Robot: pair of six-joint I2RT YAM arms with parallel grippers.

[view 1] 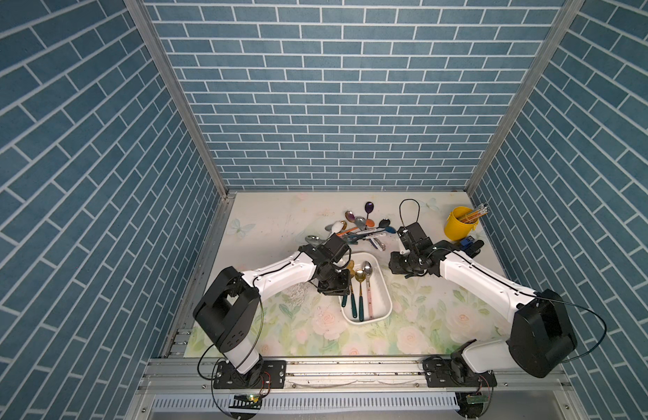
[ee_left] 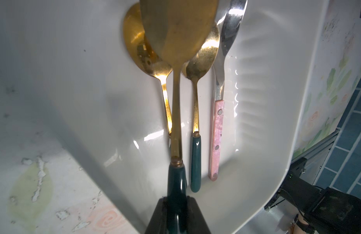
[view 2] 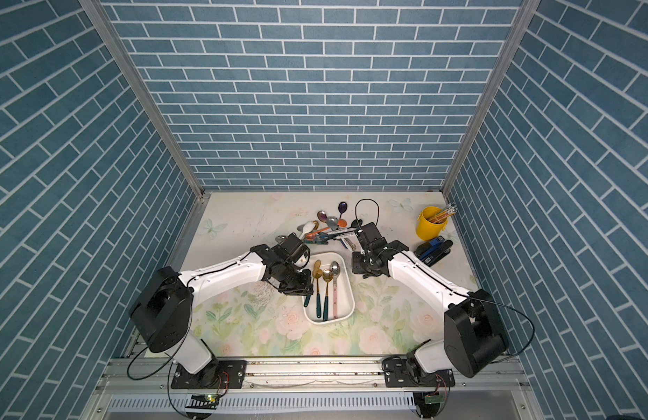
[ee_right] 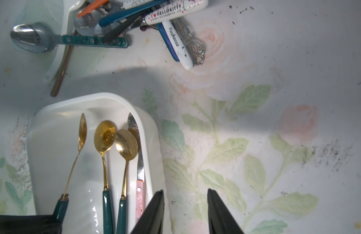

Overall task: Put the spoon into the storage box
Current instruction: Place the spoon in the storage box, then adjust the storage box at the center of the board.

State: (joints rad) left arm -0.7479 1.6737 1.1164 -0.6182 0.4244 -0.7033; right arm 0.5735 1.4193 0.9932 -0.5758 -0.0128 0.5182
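The white storage box lies mid-table. My left gripper is shut on the dark green handle of a gold spoon. The spoon hangs over the box's left part, with its bowl towards the far end. Whether it touches the floor of the box I cannot tell. Two more gold spoons and a silver one with a pink handle lie inside. My right gripper stands open and empty over the cloth just right of the box.
A heap of several mixed spoons lies just behind the box. A yellow cup with pencils stands at the back right, with a blue and black object in front of it. Brick-pattern walls enclose three sides.
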